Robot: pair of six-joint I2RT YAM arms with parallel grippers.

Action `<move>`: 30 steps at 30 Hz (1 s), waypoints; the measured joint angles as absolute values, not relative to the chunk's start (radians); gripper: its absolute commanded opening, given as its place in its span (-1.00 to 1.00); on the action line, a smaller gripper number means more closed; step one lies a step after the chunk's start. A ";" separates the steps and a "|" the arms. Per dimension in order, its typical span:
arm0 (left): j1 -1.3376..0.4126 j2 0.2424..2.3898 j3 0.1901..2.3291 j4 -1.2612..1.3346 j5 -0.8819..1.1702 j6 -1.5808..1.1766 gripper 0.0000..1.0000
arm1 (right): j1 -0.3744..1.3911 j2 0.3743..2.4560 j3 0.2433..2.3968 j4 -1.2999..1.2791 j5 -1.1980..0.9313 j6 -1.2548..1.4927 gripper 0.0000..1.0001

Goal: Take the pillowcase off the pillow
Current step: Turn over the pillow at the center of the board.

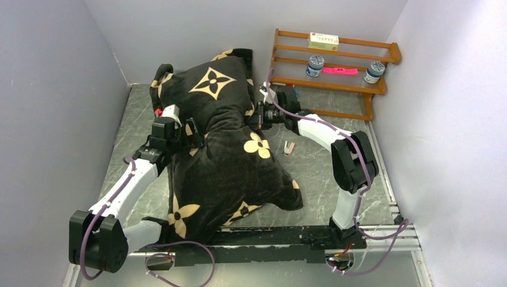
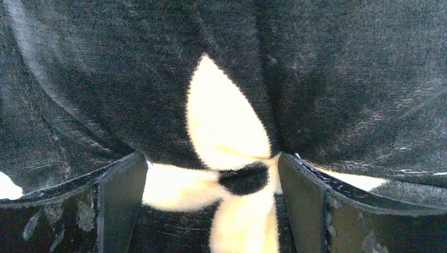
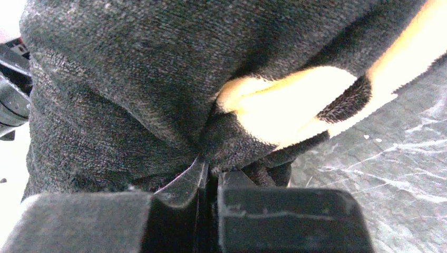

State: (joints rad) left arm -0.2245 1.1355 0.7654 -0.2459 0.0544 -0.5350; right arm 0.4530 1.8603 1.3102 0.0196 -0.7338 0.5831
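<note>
- At the near table edge, the pillowcase [image 1: 221, 161] is reaching the rail between the arm bases and bulging full; the pillow inside is not showing.
- The left gripper [image 2: 209, 163] is pressing into its left edge, jaws standing wide with plush between them.
- The right gripper [image 3: 213, 174] is pinching a fold at the right edge, jaws nearly closed.
- Bare table [image 1: 326, 179] is lying open rightward, carrying one small object [image 1: 289, 147]; the left strip is running narrow.
- The far corner is sitting close to the back wall, beside the wooden rack [image 1: 335, 63].
</note>
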 measured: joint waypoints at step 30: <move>-0.562 1.539 1.229 -0.438 -0.007 -0.598 0.93 | 0.443 1.776 1.951 -0.559 -0.650 0.263 -1.00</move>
